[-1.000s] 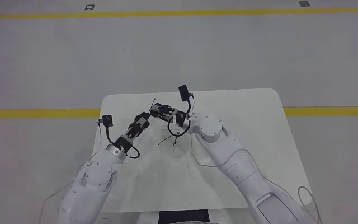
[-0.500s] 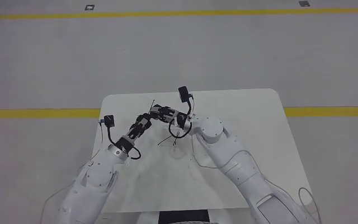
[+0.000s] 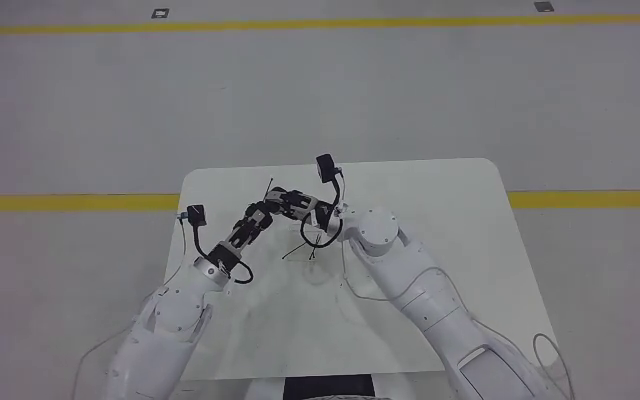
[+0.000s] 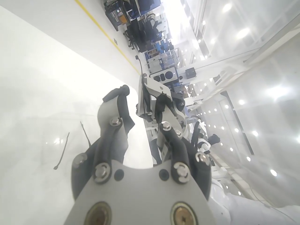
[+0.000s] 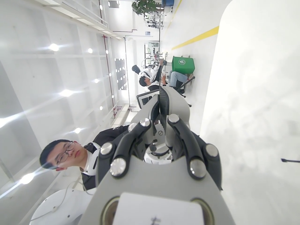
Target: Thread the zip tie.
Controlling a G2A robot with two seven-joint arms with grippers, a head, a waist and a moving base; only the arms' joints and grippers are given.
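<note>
My right gripper (image 5: 161,105) is shut on a thin black zip tie (image 5: 160,87), whose strap sticks out past its fingertips. In the top view this zip tie (image 3: 271,187) pokes up over the table's far left part, where the right gripper (image 3: 291,201) meets the left gripper (image 3: 266,210). My left gripper (image 4: 141,99) is open, its dark fingers (image 4: 120,105) spread. The right gripper's white fingers and the held zip tie (image 4: 140,65) stand just beyond that gap.
Two loose black zip ties (image 4: 61,152) lie on the white table (image 3: 450,260) below the grippers, crossed in the top view as zip ties (image 3: 303,250). The end of one zip tie (image 5: 289,160) also appears in the right wrist view. People sit in the room behind.
The right gripper and the held zip tie have edged slightly to the left, and the left gripper slightly to the right, staying close together. The loose zip ties have not moved.
</note>
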